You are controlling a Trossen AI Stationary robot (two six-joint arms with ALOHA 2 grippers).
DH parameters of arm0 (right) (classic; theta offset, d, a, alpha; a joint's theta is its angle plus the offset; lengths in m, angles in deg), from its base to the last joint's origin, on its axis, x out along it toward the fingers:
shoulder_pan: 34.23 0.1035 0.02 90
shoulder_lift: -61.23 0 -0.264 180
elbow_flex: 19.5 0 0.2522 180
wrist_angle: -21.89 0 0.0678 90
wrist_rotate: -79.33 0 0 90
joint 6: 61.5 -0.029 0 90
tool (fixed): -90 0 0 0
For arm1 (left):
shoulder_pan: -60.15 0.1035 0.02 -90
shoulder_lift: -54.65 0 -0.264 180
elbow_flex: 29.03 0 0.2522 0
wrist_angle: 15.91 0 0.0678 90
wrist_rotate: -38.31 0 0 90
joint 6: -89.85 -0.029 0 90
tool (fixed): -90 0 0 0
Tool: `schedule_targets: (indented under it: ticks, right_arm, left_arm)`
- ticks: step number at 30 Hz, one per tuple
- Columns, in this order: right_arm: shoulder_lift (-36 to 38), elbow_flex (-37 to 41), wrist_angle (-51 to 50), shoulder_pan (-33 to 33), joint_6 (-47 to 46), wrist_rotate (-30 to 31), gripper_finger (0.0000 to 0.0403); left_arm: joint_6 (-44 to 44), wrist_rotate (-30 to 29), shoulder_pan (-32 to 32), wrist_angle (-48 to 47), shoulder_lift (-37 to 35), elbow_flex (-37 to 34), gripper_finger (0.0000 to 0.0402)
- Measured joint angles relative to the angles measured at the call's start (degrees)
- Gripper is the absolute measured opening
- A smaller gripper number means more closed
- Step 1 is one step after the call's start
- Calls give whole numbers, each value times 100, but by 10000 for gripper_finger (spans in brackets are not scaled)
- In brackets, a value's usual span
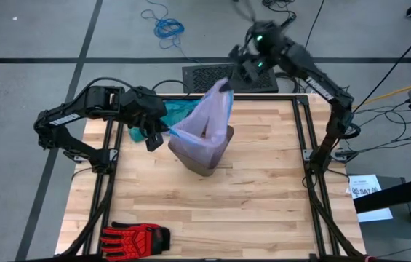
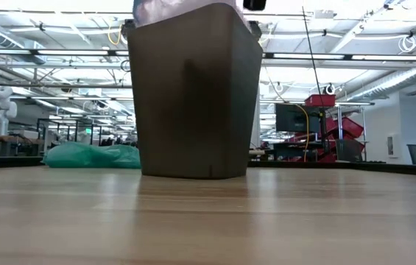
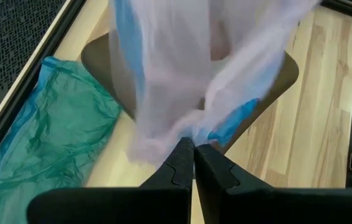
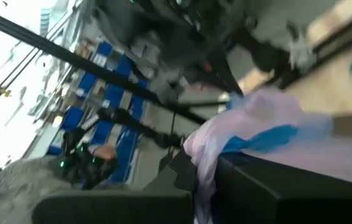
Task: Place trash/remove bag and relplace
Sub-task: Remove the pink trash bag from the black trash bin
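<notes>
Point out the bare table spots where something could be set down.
Free: the wood between the bin and the red glove, and the whole side right of the bin. Crowded: the far left corner, where the green bag lies and both tools, left and right, hold the pink bag over the bin.

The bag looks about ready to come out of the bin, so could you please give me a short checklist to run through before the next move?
1. Left gripper shut on the bag: ok, film pinched between its fingers.
2. Right gripper shut on the bag's far top corner: ok.
3. Bag out of the bin: not ok, its lower part sits inside.
4. Bin upright on the table: ok.
5. Green bag apart from the bin: ok, lying beside it.
6. Bag contents: cannot tell.
</notes>
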Motion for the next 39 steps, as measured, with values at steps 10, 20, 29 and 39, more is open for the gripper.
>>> schedule_targets:
  ticks: [10,20,29,39]
  right_arm:
    - [10,-911,-1949,219,1307,1741,1]
    - [-165,-905,-3268,986,2789,3803,0]
    - [-165,-905,-3236,1066,2876,3812,0]
    - [-165,-905,-3039,1159,3118,3787,0]
  left_arm:
    - [131,-195,42,-83,0,0,10]
    - [310,125,488,-8,0,331,4]
    - [304,717,529,60,0,750,47]
    - [31,535,703,762,26,1038,165]
